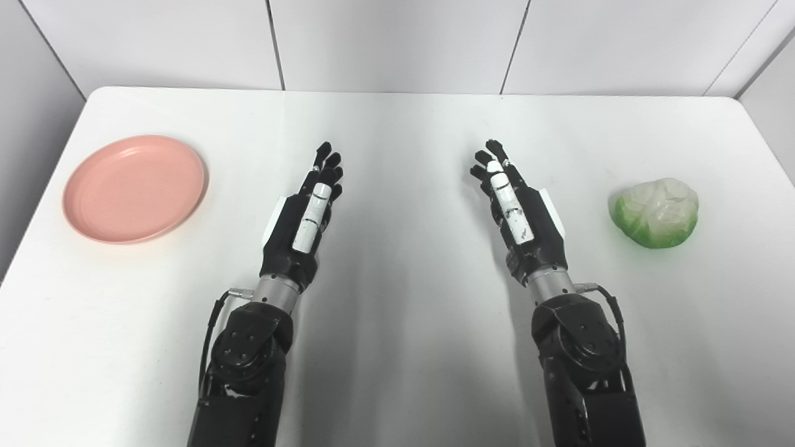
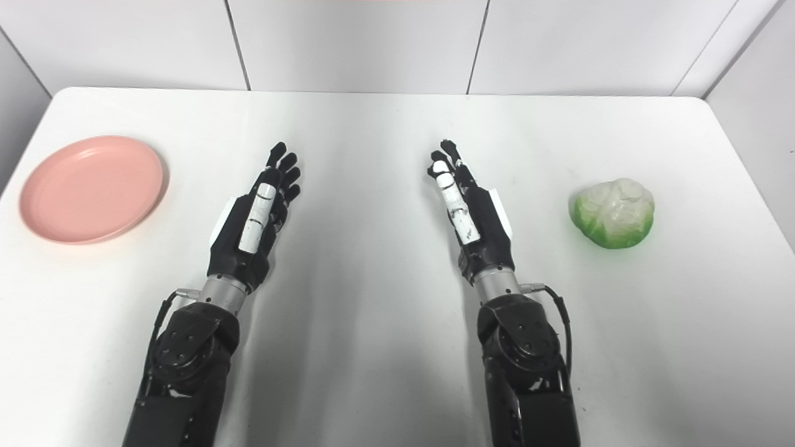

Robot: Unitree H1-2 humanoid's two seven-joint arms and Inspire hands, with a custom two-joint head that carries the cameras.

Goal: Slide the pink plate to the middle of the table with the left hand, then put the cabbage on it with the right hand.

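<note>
Nothing begun yet: left hand (image 1: 307,214) and right hand (image 1: 518,211) held empty, fingers extended, between plate (image 1: 134,187) and cabbage (image 1: 655,212); plate to be reached first.

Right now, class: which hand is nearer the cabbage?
Right. The right hand is beside the cabbage, apart from it, toward the table's middle. The left hand is farther off, beyond the right hand, on the plate's side.

Bare white tabletop (image 1: 397,347) lies between my left hand (image 1: 304,217) and the round pink plastic plate (image 1: 135,187), and between my right hand (image 1: 518,214) and the pale green cabbage head (image 1: 654,212); the middle is unobstructed.
</note>
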